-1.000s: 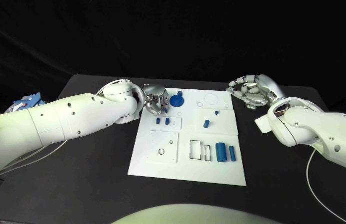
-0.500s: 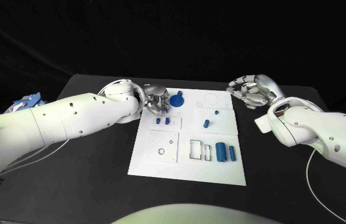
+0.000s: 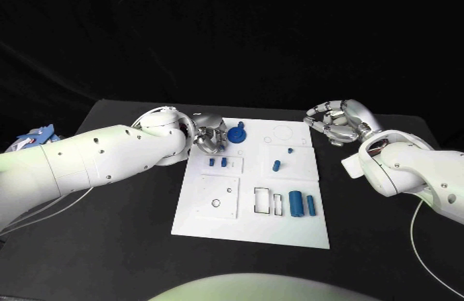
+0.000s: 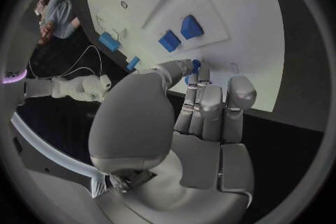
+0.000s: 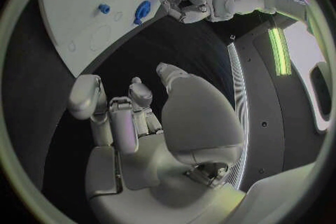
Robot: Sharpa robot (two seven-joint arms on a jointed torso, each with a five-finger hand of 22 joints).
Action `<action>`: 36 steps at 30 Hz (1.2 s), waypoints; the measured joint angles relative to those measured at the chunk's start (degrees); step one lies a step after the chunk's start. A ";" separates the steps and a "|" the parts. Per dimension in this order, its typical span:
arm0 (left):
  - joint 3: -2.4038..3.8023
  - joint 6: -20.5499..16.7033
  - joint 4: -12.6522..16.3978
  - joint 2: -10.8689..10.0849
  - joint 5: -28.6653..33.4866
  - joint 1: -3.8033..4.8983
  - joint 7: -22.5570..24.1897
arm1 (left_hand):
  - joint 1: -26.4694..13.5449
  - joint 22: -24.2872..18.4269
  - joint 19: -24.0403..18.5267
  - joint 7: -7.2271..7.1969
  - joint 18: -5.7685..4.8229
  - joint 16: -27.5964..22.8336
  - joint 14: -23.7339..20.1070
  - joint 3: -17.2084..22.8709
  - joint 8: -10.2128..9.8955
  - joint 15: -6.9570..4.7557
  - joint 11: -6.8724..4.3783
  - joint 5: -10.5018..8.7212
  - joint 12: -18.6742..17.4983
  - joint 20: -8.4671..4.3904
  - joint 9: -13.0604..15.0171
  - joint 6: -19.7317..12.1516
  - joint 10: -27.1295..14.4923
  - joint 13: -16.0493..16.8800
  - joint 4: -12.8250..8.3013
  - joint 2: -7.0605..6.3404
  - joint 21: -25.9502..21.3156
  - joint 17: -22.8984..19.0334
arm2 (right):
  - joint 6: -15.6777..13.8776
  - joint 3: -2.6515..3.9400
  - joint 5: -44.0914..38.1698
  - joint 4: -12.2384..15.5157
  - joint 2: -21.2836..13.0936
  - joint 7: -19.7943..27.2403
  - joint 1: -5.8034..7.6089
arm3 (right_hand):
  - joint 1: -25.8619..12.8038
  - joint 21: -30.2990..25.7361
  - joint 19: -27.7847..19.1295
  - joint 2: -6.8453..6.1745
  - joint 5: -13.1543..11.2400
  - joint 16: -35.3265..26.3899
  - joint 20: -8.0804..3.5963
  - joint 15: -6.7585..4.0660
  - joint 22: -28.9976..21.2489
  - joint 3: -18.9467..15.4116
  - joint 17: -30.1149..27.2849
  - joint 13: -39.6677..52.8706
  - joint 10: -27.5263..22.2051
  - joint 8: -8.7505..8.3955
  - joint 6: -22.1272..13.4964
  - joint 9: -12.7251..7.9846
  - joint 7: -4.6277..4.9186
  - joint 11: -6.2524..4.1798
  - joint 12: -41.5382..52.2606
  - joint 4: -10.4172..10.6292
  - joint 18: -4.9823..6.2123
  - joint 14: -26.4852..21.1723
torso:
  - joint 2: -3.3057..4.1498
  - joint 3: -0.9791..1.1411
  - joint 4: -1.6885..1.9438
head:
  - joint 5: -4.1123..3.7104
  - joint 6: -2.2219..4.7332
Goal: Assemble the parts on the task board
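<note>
- I see my left hand (image 3: 206,135) at the task board's (image 3: 218,217) far corner, fingers (image 4: 201,102) pinching a small blue part (image 3: 236,137).
- My right hand (image 3: 334,122) hangs beside the board, fingers curled, holding nothing.
- Two blue cylinders (image 3: 302,205) lie beside the empty slots at the board's near side.

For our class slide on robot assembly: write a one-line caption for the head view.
Left hand touches a small blue part on the white task board; right hand hovers beside it.

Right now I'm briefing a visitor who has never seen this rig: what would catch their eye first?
The white rectangular task board in the middle of the black table, dotted with small blue parts. At its far left corner the silver left hand pinches a small blue part next to a round blue disc. Beside the board's far right corner, the silver right hand hangs off the board with fingers curled, holding nothing.
</note>
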 measured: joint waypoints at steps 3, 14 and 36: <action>-0.03 0.02 0.00 0.00 0.02 -0.02 -0.10 | -0.34 -0.18 -0.27 0.00 -0.01 0.00 -0.20 -0.15 -0.26 0.20 0.31 0.00 -0.62 -0.09 0.00 0.00 -0.31 -0.19 -0.15 -0.34 -0.15 -0.12 | 0.00 0.00 0.00 0.00 -0.01 0.00 -0.01 | 0.00 0.00 0.00 0.00 0.00 0.00 0.00 0.00 0.00 0.00 0.00 0.00 0.00 0.00 0.00 0.00 0.00 0.00 0.00 0.00 0.00 0.00 | -0.01 -0.01 0.01 | -0.01 -0.01; -0.14 0.01 -0.02 0.02 0.04 -0.11 -0.64 | -1.48 -1.68 -1.50 1.17 -0.01 -0.47 -1.33 -0.30 -1.91 1.32 1.65 0.00 -3.66 0.73 0.13 -1.17 -3.52 -1.30 -0.01 -1.49 -1.08 -2.55 | 0.00 0.00 0.02 -0.05 0.00 0.03 -0.03 | 0.00 -0.21 0.00 0.00 0.00 0.00 0.00 0.00 -0.10 0.00 -0.01 -0.13 0.00 0.00 0.00 -0.12 0.00 0.00 0.00 0.00 0.00 0.00 | -0.01 -0.07 0.02 | 0.04 -0.04; -0.14 0.03 0.42 -0.87 0.63 -0.12 -1.26 | -1.61 -8.10 -6.61 2.86 0.00 -2.82 -6.36 -2.91 -5.69 2.86 3.48 0.00 -4.82 2.36 -0.62 -6.17 -9.03 -2.13 -0.24 -2.08 -5.28 -11.39 | 0.13 -0.01 0.07 -0.64 -0.03 -0.05 -0.10 | 0.79 -5.08 -3.35 0.25 0.33 -1.84 0.10 0.00 -3.29 0.74 -0.65 -9.05 -8.07 0.48 -0.07 -0.46 -0.07 0.10 -6.12 -0.61 1.36 0.00 | -0.01 -0.04 -0.03 | 0.08 -0.04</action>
